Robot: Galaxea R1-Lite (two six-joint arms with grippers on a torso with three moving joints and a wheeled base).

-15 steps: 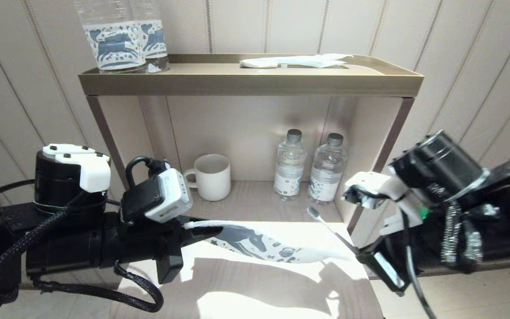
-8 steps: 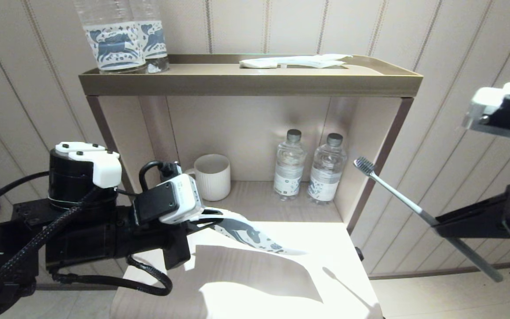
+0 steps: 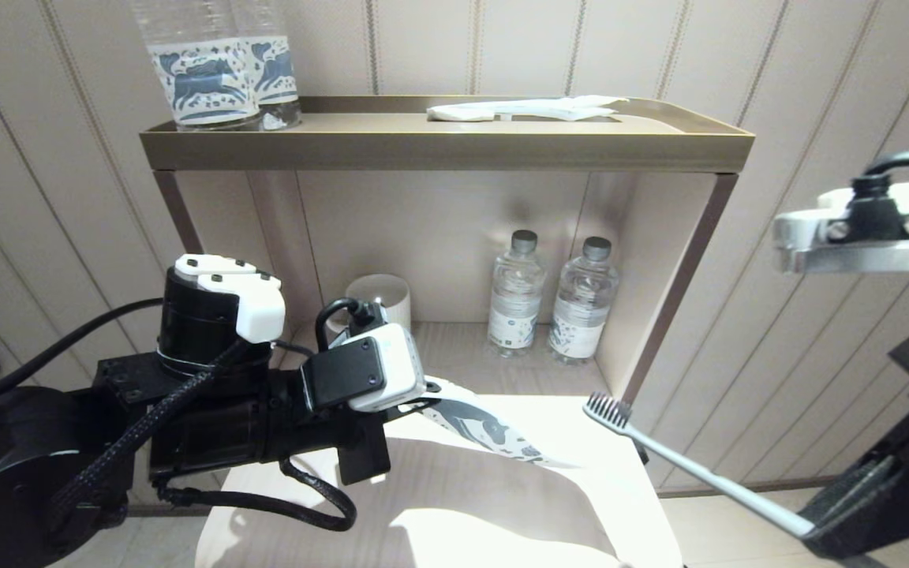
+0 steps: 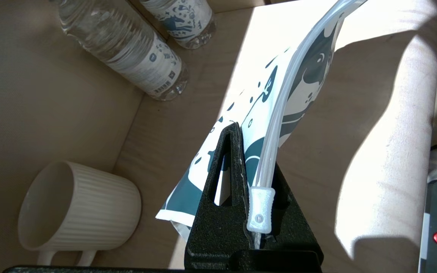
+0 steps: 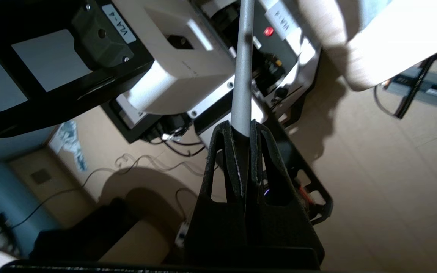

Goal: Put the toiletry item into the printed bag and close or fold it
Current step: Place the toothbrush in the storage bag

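The printed bag point(image 3: 494, 434), white with a dark blue horse, hangs above the lower table and slopes down to the right. My left gripper point(image 3: 415, 401) is shut on the bag's point(image 4: 275, 98) end near its clear zip strip and slider. The toiletry item, a thin grey-white toothbrush point(image 3: 691, 473), points its bristle head toward the bag's free end and stays apart from it. My right gripper point(image 3: 817, 532) at the lower right is shut on the toothbrush's point(image 5: 243, 68) handle end.
A white ribbed mug point(image 3: 379, 288) and two small water bottles point(image 3: 553, 296) stand in the open shelf. On the gold top tray point(image 3: 447, 146) are two horse-label bottles point(image 3: 218, 67) and a flat white packet point(image 3: 525, 109). The sunlit table point(image 3: 502, 513) lies below.
The left gripper carried the bag rightward and slightly back. The right arm swung the toothbrush away to the right and up, then down again, so its head now sits near the bag's free end.
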